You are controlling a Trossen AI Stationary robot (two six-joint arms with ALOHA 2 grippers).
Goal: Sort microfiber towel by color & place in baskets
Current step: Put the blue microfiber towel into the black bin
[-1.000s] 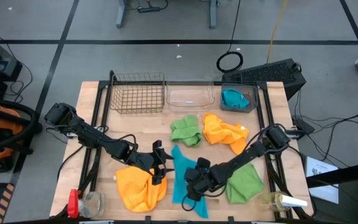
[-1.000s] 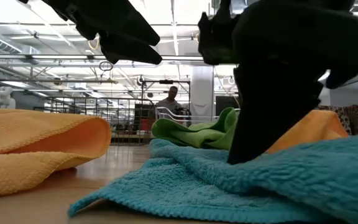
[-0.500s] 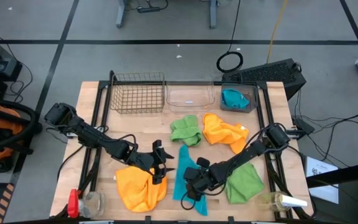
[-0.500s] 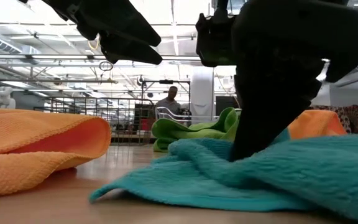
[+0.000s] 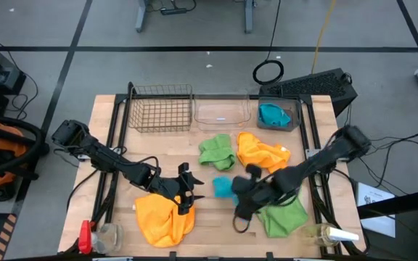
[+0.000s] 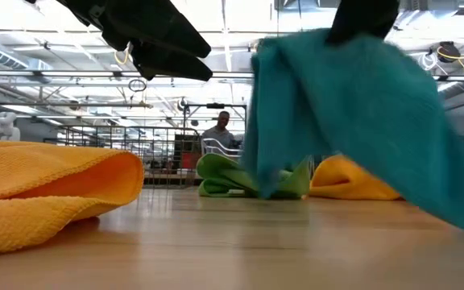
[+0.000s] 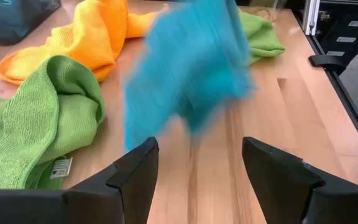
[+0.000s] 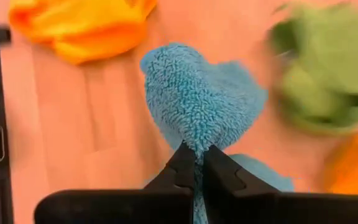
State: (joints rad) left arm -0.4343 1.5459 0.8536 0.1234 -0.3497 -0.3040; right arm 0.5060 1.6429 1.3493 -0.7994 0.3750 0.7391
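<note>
A teal towel [image 5: 223, 186] hangs from my right gripper [image 8: 197, 158], which is shut on it above the middle of the table. In the low view the teal towel [image 6: 337, 113] drapes down in front of the other towels. My left gripper [image 7: 197, 168] stands open above the near orange towel [image 5: 164, 217] and holds nothing. A green towel [image 5: 218, 151], a second orange towel [image 5: 262, 154] and another green towel [image 5: 285, 214] lie on the table. Along the far edge stand the wire-mesh basket [image 5: 161, 109], the clear tub [image 5: 222, 112] and the dark grey tub [image 5: 278, 114], which holds a teal towel. My right gripper pinches a bunched fold of the teal towel [image 8: 197, 148] between its two fingertips, coming from above and slanting down. The towel hangs slack below the fingers and is lifted clear of the table.
A red object [image 5: 85, 235] and a clear jar [image 5: 109, 233] stand at the near left corner, and a bottle [image 5: 332, 233] lies at the near right corner. Bare wood shows between the towels in the middle. A person [image 6: 220, 129] is far off in the room behind.
My right gripper has taken hold of the teal towel, gathered it into a peak, then risen and moved toward the far right. The towel, flat on the table a second ago, now hangs clear of it.
</note>
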